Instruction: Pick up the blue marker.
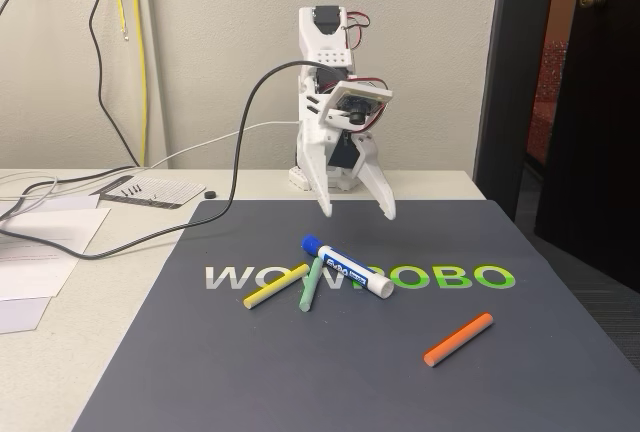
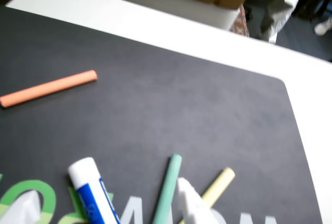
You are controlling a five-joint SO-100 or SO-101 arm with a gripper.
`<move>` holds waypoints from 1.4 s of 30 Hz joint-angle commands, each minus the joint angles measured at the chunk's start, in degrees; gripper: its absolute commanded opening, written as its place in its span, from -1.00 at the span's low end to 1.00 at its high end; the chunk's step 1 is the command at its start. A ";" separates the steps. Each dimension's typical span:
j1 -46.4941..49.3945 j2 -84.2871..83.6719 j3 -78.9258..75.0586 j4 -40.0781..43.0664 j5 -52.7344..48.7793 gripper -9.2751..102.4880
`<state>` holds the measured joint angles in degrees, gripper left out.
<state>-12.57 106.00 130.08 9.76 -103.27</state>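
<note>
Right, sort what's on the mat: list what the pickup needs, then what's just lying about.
Needed:
- blue marker
- hand, open above the marker

Lying about:
- pale-green stick, touching the marker
- yellow stick
- orange stick, off on its own
- papers beside the mat

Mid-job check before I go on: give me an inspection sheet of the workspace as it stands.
Surface: dark grey printed mat on a white table.
Job's things: thick white-barrelled blue-capped marker lying on the mat, its blue end over the pale-green stick.
Clutter: yellow stick and orange stick on the mat; papers at left in the fixed view.
Grippers: white two-finger gripper open, fingers above the marker, not touching.
Cables: black cable crossing the table up to the arm; yellow cable on the wall.
Surroundings: dark door at right in the fixed view.
</note>
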 commanded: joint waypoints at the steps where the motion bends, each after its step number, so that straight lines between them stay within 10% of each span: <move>1: 0.79 -0.35 -6.94 8.70 1.85 -0.22; 8: 0.35 -8.61 -18.37 20.83 3.25 -0.20; 14: -1.85 -21.18 -42.19 48.78 8.79 -0.18; 42: -2.20 -27.16 -39.37 37.00 -13.54 -0.24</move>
<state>-15.73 77.26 91.05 47.72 -115.05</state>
